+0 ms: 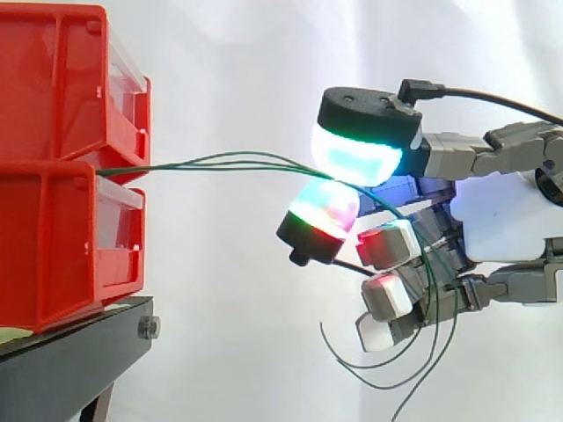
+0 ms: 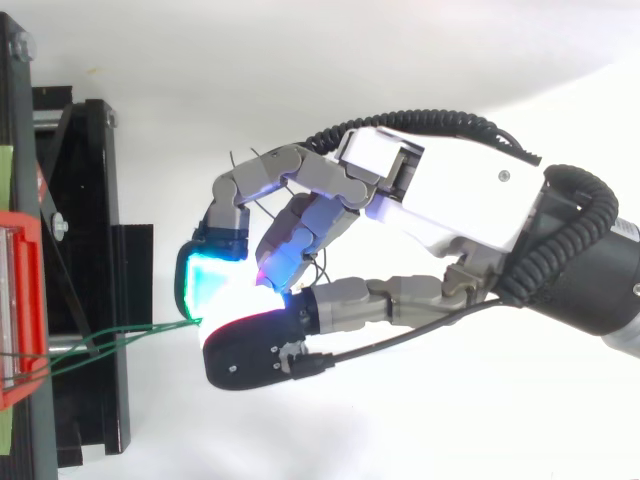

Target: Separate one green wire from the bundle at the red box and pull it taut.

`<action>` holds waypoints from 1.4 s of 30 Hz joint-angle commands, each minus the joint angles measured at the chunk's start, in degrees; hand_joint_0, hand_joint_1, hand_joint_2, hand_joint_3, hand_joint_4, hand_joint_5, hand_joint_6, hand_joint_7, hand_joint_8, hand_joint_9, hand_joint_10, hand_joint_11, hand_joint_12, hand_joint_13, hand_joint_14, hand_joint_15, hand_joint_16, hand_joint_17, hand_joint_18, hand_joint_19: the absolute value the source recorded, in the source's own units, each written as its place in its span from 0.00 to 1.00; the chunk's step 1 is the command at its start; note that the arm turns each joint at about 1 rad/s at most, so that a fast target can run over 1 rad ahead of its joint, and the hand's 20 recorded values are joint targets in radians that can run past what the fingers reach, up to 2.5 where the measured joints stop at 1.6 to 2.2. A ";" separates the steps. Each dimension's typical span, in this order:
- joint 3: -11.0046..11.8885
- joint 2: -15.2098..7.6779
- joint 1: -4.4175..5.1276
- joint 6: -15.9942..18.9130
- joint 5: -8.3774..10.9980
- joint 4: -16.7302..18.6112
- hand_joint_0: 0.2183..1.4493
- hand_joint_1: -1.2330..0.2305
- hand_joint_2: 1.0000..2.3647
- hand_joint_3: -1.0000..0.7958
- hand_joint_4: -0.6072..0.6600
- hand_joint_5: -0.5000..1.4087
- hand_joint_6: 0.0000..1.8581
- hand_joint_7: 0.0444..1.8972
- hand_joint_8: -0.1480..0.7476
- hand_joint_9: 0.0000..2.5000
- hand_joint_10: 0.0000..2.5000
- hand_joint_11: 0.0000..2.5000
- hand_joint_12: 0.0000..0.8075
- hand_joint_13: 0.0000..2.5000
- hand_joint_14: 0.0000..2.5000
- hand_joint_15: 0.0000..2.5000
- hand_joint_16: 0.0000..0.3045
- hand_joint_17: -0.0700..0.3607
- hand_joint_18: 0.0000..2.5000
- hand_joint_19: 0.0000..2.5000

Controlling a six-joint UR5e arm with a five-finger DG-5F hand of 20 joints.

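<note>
Thin green wires [image 1: 220, 162] run from between the two stacked red bins [image 1: 70, 167] rightward to my hand [image 1: 493, 220]. In the side view the wires pass between a cyan-glowing pad [image 1: 356, 158] above and a red-green glowing pad [image 1: 324, 209] below, which pinch them. Past the pinch, the loose wire ends [image 1: 413, 360] curl down below the curled fingers. In the top view the green wires [image 2: 120, 340] stretch from the red bin [image 2: 20, 300] at the left edge to the glowing fingertips [image 2: 215, 285] of my hand [image 2: 450, 200]. How many wires sit in the pinch is unclear.
The red bins stand on a black stand [image 1: 70, 369] at the left; in the top view the black stand [image 2: 90, 250] lies beneath the wires. A white curtain fills the background.
</note>
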 commanded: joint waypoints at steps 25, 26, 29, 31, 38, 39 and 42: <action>0.00 0.00 0.05 0.00 0.26 0.18 0.28 0.43 0.01 0.42 0.52 0.18 0.47 0.57 0.46 0.49 0.01 0.40 0.44 0.39 0.01 0.30 0.19 0.47 0.26 0.30; 0.00 0.00 0.05 0.00 0.26 0.18 0.27 0.42 0.01 0.38 0.52 0.18 0.46 0.57 0.47 0.49 0.01 0.40 0.44 0.39 0.01 0.30 0.19 0.47 0.26 0.30; 0.00 0.00 0.05 0.00 0.26 0.18 0.25 0.40 0.00 0.30 0.53 0.19 0.46 0.56 0.48 0.49 0.01 0.40 0.44 0.39 0.01 0.30 0.20 0.48 0.27 0.30; 0.00 0.00 0.05 0.00 0.26 0.18 0.24 0.39 0.00 0.28 0.54 0.19 0.46 0.56 0.48 0.49 0.01 0.39 0.45 0.40 0.01 0.29 0.20 0.48 0.27 0.30; 0.00 0.00 0.05 0.00 0.26 0.18 0.21 0.36 0.00 0.28 0.55 0.19 0.46 0.55 0.49 0.49 0.01 0.40 0.46 0.40 0.01 0.29 0.21 0.49 0.28 0.29; 0.00 0.00 0.05 0.09 0.26 0.18 0.21 0.35 0.00 0.28 0.55 0.19 0.46 0.54 0.49 0.49 0.01 0.39 0.46 0.40 0.01 0.29 0.21 0.49 0.28 0.29; 0.00 0.00 0.05 0.09 0.26 0.18 0.24 0.32 0.00 0.28 0.55 0.19 0.45 0.56 0.47 0.49 0.01 0.39 0.44 0.40 0.01 0.29 0.20 0.48 0.27 0.29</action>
